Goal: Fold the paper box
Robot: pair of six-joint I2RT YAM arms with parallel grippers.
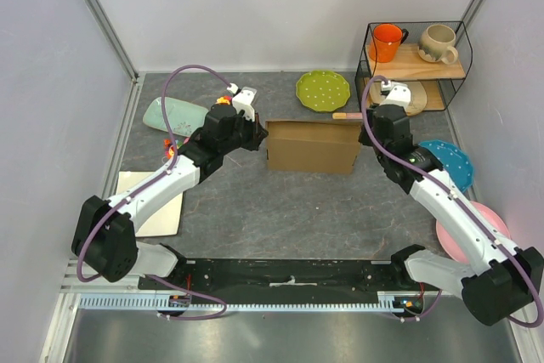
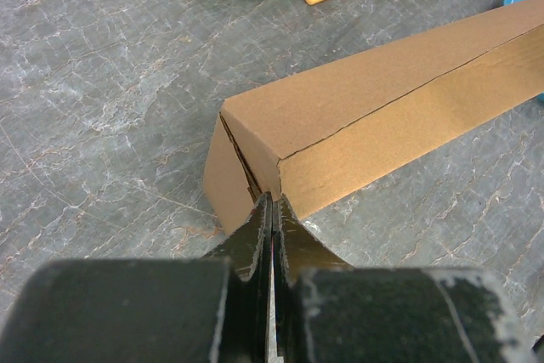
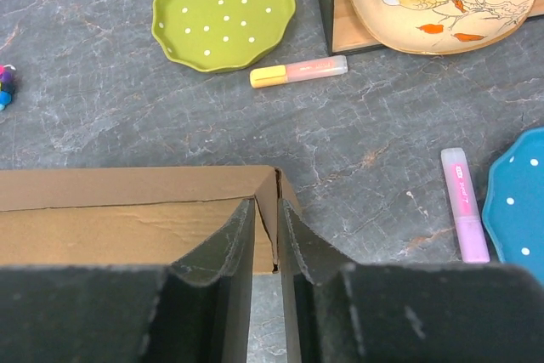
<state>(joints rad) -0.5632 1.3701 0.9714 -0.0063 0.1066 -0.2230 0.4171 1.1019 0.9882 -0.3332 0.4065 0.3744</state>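
Note:
The paper box [image 1: 312,146] is brown cardboard, folded into a long box not yet fully closed, lying mid-table. It also shows in the left wrist view [image 2: 382,125] and in the right wrist view [image 3: 127,210]. My left gripper [image 1: 257,133] is at the box's left end; in its wrist view the gripper [image 2: 272,201] is shut, with the tips touching the box's end corner. My right gripper [image 1: 364,135] is at the box's right end; in its wrist view the gripper [image 3: 266,206] is nearly closed, with the box's end wall between the fingers.
A green dotted plate [image 1: 323,89] and a yellow-pink highlighter [image 1: 346,115] lie behind the box. A pink marker [image 3: 463,203], a blue plate [image 1: 450,161] and a pink plate [image 1: 472,231] are at the right. A wire shelf [image 1: 415,61] holds mugs. A white board [image 1: 153,201] and a pale green tray [image 1: 174,114] are at the left.

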